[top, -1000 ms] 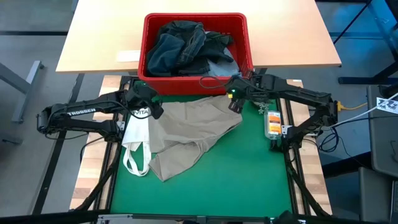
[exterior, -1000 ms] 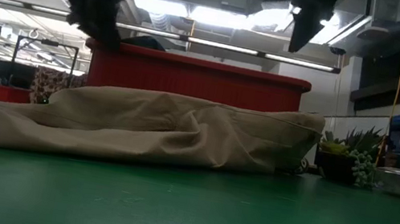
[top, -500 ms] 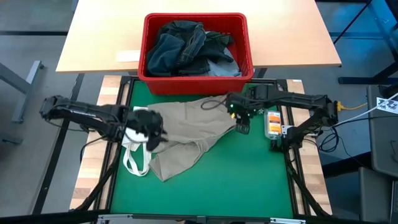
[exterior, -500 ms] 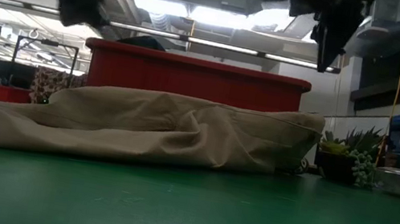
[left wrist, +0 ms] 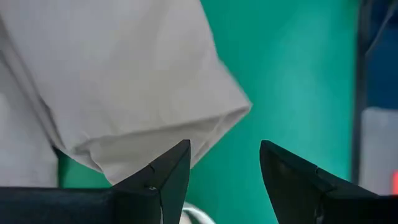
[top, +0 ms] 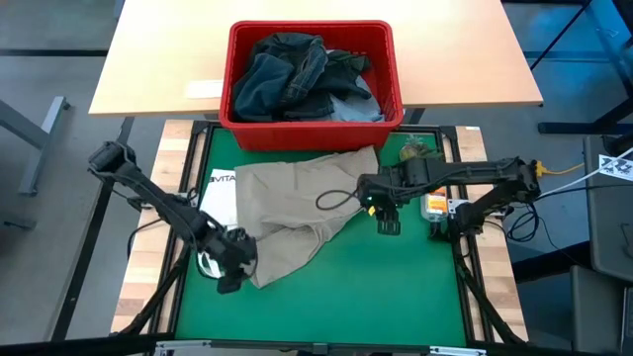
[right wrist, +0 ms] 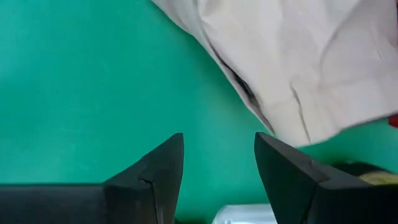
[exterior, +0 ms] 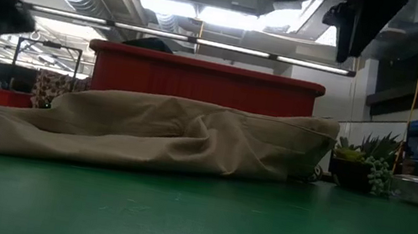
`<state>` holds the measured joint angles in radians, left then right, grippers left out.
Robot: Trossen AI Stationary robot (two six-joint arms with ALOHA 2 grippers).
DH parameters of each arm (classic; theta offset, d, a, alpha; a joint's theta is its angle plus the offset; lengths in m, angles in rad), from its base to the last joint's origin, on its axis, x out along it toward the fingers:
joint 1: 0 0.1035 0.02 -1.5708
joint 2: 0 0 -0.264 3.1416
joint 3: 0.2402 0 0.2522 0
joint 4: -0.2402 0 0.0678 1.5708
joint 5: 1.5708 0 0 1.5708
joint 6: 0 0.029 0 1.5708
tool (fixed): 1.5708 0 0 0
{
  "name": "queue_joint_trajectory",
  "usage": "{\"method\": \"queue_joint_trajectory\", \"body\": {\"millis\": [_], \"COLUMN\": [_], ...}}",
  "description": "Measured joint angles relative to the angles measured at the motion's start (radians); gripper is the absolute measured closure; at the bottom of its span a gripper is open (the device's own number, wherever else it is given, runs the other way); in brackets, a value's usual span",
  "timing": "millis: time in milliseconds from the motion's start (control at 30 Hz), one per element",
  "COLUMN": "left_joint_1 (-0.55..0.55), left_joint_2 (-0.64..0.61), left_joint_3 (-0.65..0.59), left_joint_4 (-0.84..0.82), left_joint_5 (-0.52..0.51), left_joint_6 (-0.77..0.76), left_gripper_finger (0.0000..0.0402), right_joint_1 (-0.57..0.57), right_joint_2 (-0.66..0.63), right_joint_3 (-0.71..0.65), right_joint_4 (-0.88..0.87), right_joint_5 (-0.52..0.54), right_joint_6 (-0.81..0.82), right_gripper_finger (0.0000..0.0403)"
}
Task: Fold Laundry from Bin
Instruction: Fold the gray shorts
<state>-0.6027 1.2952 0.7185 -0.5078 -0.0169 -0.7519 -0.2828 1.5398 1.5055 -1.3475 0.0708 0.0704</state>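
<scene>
The beige trousers lie crumpled on the green mat, in front of the red bin, which is filled with dark jeans and other laundry. My left gripper hovers open at the near left leg end, its fingers pointing steeply down just short of the hem. My right gripper hangs open over bare mat beside the trousers' right edge. In the low view the trousers stretch across in front of the bin.
A white tote bag lies on the mat to the left of the trousers, its straps near my left gripper. An orange and white device and a small plant sit at the mat's right side. The near edge of the mat is bare.
My left gripper has swung from beside the bin toward the table's near edge and down, turning as it went, and now stands at the trousers' near left leg end. My right gripper has moved from the bin's front toward the near edge, beside the trousers. The trousers have stayed still.
</scene>
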Motion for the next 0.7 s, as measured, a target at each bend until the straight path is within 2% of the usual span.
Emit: {"method": "queue_joint_trajectory", "body": {"millis": [200, 400, 700], "left_joint_1": [-0.039, -0.041, -0.042], "left_joint_2": [0.115, 0.171, 0.179], "left_joint_3": [0.0, -0.001, -0.001], "left_joint_4": [-0.014, -0.017, -0.017], "left_joint_5": [-0.063, -0.15, -0.017], "left_joint_6": [0.026, 0.084, 0.082], "left_gripper_finger": [0.0216, 0.0216, 0.0216], "right_joint_1": [0.067, 0.127, 0.173], "right_joint_2": [0.0, 0.0, 0.0], "right_joint_3": [0.0, 0.0, 0.0], "right_joint_4": [0.029, 0.038, 0.038], "right_joint_5": [0.0, 0.001, 0.05], "right_joint_6": [0.0, -0.001, -0.057], "right_gripper_finger": [0.0205, 0.0205, 0.0205]}}
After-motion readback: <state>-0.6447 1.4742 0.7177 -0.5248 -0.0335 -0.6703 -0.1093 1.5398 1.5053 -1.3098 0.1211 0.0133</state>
